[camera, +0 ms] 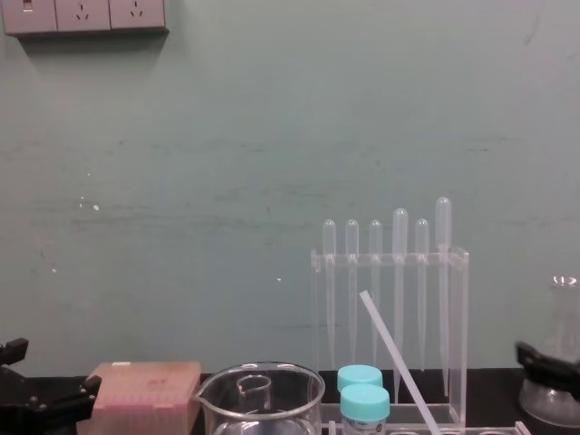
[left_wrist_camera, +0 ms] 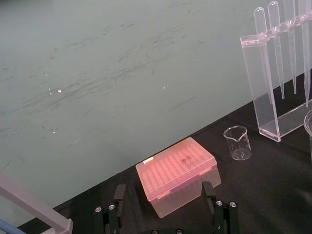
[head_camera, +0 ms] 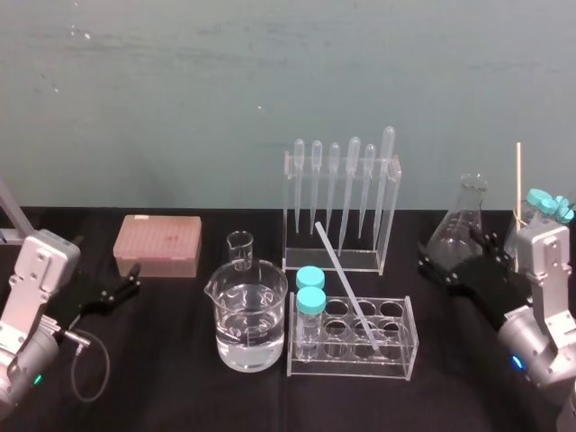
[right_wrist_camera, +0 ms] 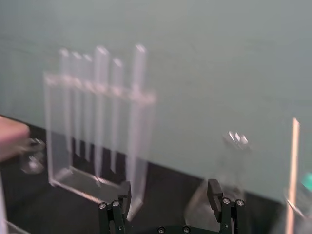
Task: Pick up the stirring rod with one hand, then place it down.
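Looking at how things sit, the stirring rod (head_camera: 345, 283) isn't lying flat. It's propped in the test tube rack (head_camera: 351, 369) around the middle of the desk (head_camera: 180, 387), towards the front edge. Its lower end is down in one of the rack's holes, and its upper end leans up, back and over to the robot's left, towards the pipette rack (head_camera: 393, 207) behind it. So the long axis is a steep diagonal, and most of the shaft is free above the rack.

The right gripper (head_camera: 430, 261) is by the right edge of the desk, just in front of the conical flask (head_camera: 463, 220), pointing in towards the middle. Its fingers (right_wrist_camera: 214, 190) are spread wide with nothing between them. The rod is off to that gripper's left, with a clear gap and nothing in between as far as I can see.

The left gripper (head_camera: 133, 279) is parked near the left edge beside the pink tip box (head_camera: 157, 243), fingers (left_wrist_camera: 119, 195) also spread and empty. It's well apart from the rod, with the big beaker (head_camera: 247, 324) in the way.

My take is the right arm is the nearer one. It would need to travel left and close across the free upper shaft, then lift along the lean so the rod slides out of its hole.
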{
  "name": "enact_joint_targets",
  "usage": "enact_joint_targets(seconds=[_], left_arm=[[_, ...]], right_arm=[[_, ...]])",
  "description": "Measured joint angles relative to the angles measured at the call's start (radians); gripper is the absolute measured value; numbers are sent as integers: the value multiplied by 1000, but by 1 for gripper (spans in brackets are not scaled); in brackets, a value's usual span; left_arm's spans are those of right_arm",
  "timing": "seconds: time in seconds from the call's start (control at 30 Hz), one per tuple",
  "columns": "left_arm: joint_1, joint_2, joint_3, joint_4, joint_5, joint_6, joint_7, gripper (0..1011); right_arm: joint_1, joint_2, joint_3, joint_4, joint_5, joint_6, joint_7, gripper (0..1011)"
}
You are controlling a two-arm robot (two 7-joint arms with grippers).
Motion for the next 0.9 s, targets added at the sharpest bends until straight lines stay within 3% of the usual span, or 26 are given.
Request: enact_joint_targets(seconds=[0.2, 0.9], left_arm=[[0, 0, 0, 0, 0, 0, 0, 1000], [0, 0, 0, 0, 0, 0, 0, 1000]], right_arm=[[-20, -3, 16, 8, -21, 35, -21, 1003], [-18, -2, 13, 8, -15, 32, -16, 1003]])
